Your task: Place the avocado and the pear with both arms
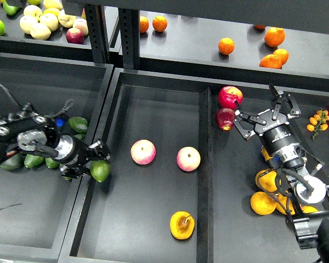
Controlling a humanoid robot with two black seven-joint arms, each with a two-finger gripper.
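Observation:
My left gripper (101, 162) is shut on the avocado (100, 171), a glossy green oval. It holds the fruit over the wall between the left tray and the middle tray (153, 104). The pear (182, 225), golden yellow-orange with a brown dimple, lies at the front of the middle tray. My right gripper (259, 111) is open and empty above the right tray, next to two red fruits (229, 97). It is far from the pear.
Two pink-yellow apples (143, 152) (188, 159) lie mid-tray. More avocados (77, 125) lie in the left tray under my left arm. Yellow-orange fruits (262, 203) sit under my right arm. Tangerines (226, 45) and pale apples (41, 24) are on the back shelf.

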